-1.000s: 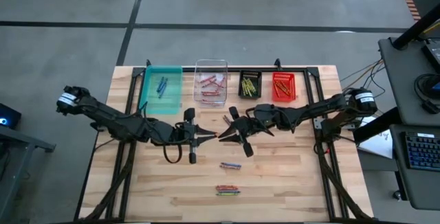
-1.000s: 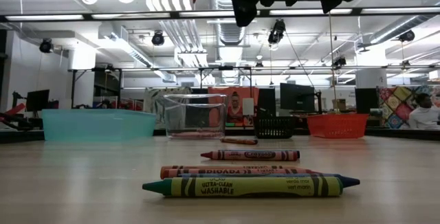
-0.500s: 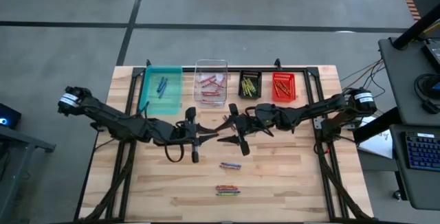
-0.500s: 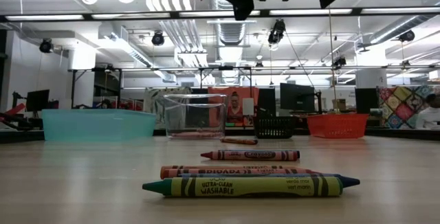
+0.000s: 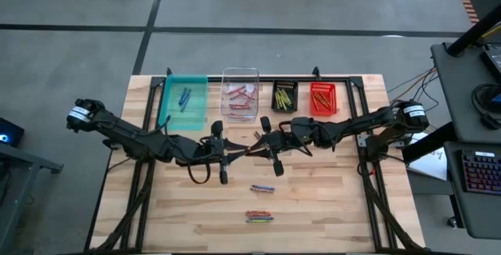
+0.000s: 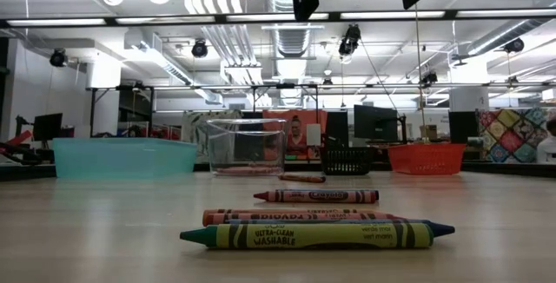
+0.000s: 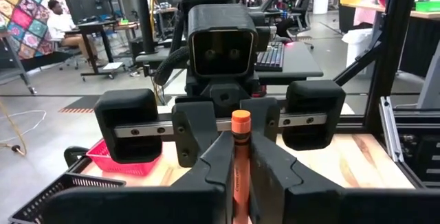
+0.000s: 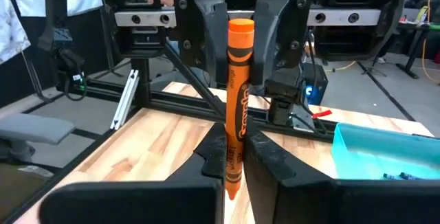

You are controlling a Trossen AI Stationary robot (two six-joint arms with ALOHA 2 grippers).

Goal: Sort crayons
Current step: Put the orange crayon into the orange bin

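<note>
Compared with the earlier high view, I see the right gripper (image 5: 257,147) has drawn its fingers in from a slight opening; the two grippers now meet tip to tip at the centre of the frame, above the table (image 5: 344,200). Both wrist views show one orange crayon (image 8: 238,107) standing between both pairs of fingers: my left gripper pinches one end and my right gripper is pressed together on the other, so the crayon is held by both at once, a handover in mid-step by my judgement.

The other crayons lie as follows. In the high view, a pair of loose crayons (image 5: 262,188) sits below centre, and a small pile of crayons (image 5: 259,217) lies lower still, toward the bottom edge. Along the upper part of the table stand four bins: teal bin (image 5: 185,101), clear bin (image 5: 240,95), black bin (image 5: 283,96) and red bin (image 5: 322,98), each already holding some crayons.

Risks from here, as I judge them:
- If both arms pull apart while both grips hold, the thin wax stick may snap or slip askew.
- If the left gripper lets go before the right grip is firm, the crayon may drop and roll among the loose ones.
- The fingers are nested closely; a sideways move could knock one gripper against the other.
- Carrying the crayon by its end may let it tilt and catch the rim of a bin.
</note>
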